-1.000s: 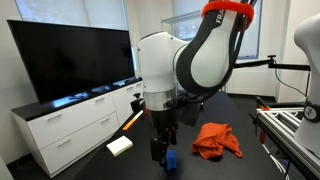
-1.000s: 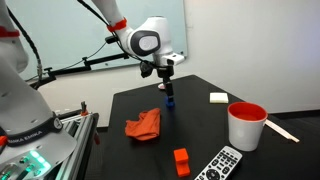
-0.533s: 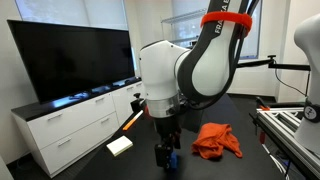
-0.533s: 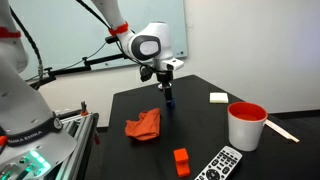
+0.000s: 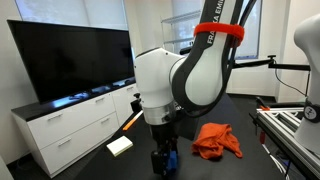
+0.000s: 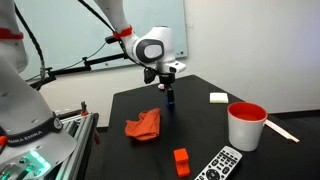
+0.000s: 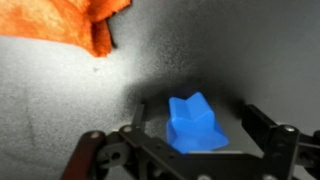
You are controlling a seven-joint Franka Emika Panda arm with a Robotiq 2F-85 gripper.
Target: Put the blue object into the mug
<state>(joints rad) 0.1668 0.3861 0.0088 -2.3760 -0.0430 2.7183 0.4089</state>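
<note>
On the dark table (image 6: 200, 100) the gripper (image 7: 192, 138) straddles the blue star block (image 7: 195, 120), jaws apart, nothing grasped. The red-rimmed mug (image 6: 245, 127) stands well apart from it, so gripping, carrying and dropping all remain.

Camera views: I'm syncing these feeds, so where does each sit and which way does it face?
Exterior view: above the table beside the arm, facing the TV; arm fills it, gripper at the blue object.
Exterior view: across the table, facing the wall; arm behind, mug in front.
Wrist view: looks down; fingers flank the blue object.
All three share the blue object and orange cloth.
</note>
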